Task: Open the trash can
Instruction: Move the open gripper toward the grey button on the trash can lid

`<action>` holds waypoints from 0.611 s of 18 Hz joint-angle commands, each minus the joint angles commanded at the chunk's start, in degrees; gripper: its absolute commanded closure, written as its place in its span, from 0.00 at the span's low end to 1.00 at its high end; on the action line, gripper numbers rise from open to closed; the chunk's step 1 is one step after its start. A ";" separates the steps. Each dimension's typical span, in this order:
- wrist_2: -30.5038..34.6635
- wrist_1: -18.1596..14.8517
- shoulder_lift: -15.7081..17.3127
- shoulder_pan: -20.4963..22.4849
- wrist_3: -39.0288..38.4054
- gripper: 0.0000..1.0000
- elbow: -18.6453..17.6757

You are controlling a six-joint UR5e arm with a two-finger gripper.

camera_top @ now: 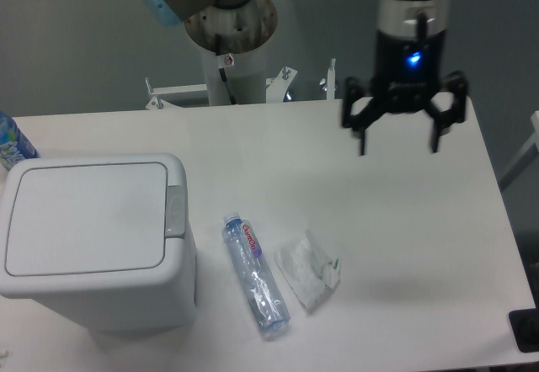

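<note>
— Trash can (93,241)?
— Sat at the near left of the white tabletop (404,220), lid flat and shut, grey button (176,211) on the right rim.

— Gripper (402,140)?
— Hung over the far right part of the tabletop, well apart from the trash can, pointing down. Fingers (360,128) spread wide, holding nothing. Blue light lit on the body above them.

— Anything else lying about?
— Clear plastic bottle (255,275) flat just right of the trash can, cap toward the far side. Crumpled white wrapper (307,269) just beside the bottle. Blue-labelled bottle (10,140) partly cut off at the left edge, behind the trash can.
</note>
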 joint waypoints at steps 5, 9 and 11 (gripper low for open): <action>-2.75 0.00 -0.17 -3.42 -3.18 0.00 -0.53; -2.75 0.09 -1.23 -6.76 -4.67 0.00 -0.53; -3.01 0.18 -1.76 -8.43 -5.12 0.00 -0.53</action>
